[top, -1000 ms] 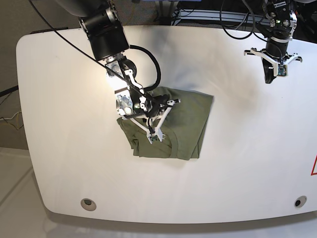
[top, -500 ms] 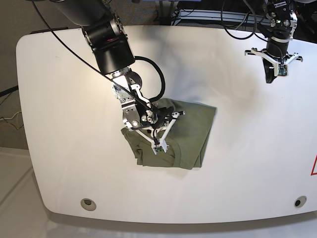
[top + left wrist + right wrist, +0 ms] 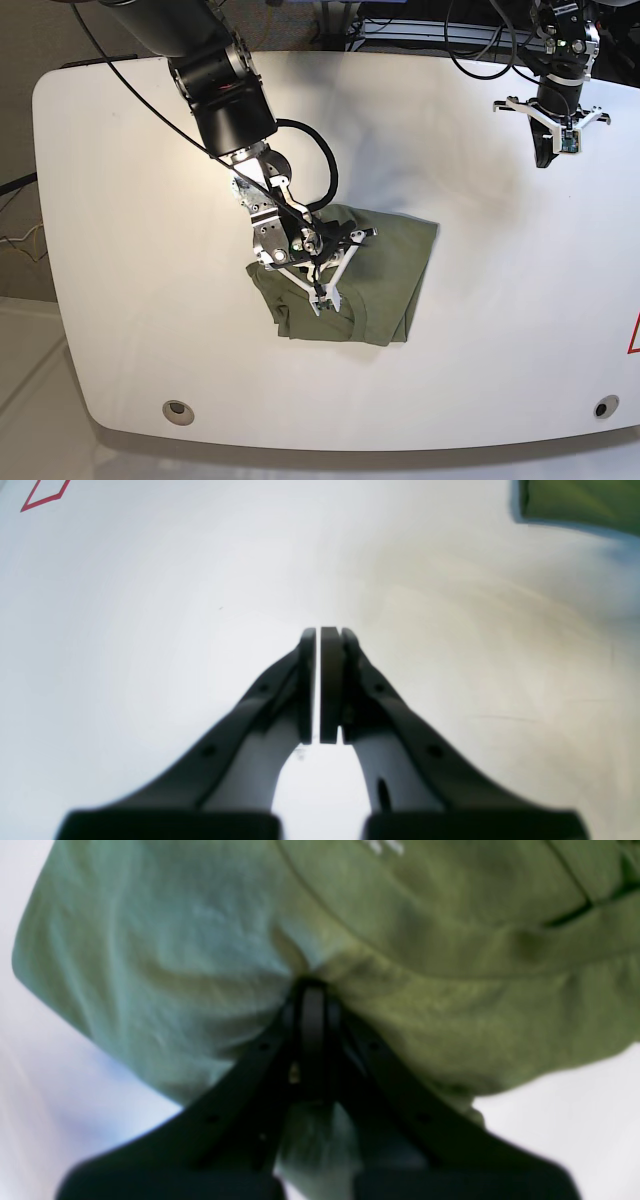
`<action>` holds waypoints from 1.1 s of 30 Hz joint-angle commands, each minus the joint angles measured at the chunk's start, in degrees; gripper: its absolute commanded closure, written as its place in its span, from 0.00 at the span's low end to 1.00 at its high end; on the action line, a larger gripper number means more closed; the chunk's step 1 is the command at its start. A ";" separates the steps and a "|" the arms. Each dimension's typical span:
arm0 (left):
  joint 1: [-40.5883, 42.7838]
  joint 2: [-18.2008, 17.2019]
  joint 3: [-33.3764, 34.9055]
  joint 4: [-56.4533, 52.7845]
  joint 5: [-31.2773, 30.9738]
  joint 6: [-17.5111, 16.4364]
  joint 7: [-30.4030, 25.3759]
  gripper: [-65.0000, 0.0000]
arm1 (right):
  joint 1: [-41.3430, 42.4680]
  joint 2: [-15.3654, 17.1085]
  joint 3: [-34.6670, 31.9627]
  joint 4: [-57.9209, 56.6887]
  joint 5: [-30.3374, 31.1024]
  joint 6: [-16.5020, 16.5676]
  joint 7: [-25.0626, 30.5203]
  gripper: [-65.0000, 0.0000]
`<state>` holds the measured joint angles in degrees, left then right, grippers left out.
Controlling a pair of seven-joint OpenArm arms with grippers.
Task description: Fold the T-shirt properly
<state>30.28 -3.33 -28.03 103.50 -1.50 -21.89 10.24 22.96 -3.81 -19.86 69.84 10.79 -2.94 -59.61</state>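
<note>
Pressing down into the shirt, the right claw [image 3: 312, 990] has its jaws fully together with the tips dug into the cloth; no fold shows between them, so it looks like a push or a drag, not a pinch, though a thin layer caught there can't be ruled out. The T-shirt [image 3: 375, 265] lies folded into a rough rectangle near the middle of the bench [image 3: 120, 250], its pale neck label [image 3: 382, 846] just beyond the tips. Risk, judging from here: tips bearing on the top layer could rake it sideways, bunch the fold, or slide the whole bundle across the smooth bench, since nothing pins the far side. Lifting off with cloth snagged would pull a layer open. The left claw [image 3: 320, 635] is also closed and empty, hovering over bare bench well apart from the shirt, only a green corner in its view. No containers anywhere in view.
</note>
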 commanded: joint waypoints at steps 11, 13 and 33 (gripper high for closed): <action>0.00 1.18 -0.32 1.16 -0.66 0.22 -1.40 1.00 | 1.79 2.01 0.38 16.53 -0.02 -0.18 -7.33 1.00; 0.00 1.27 -0.41 1.16 -0.66 0.22 -1.40 1.00 | 2.49 2.01 0.38 16.53 -0.02 -0.18 -7.77 1.00; 0.35 1.88 -13.07 2.21 -0.66 -7.96 -1.40 1.00 | -4.81 15.73 11.02 38.77 -7.75 -0.71 -18.76 1.00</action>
<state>30.33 -1.32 -36.36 103.92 -1.52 -27.70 10.44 18.55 9.39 -9.65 106.15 3.88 -3.62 -78.32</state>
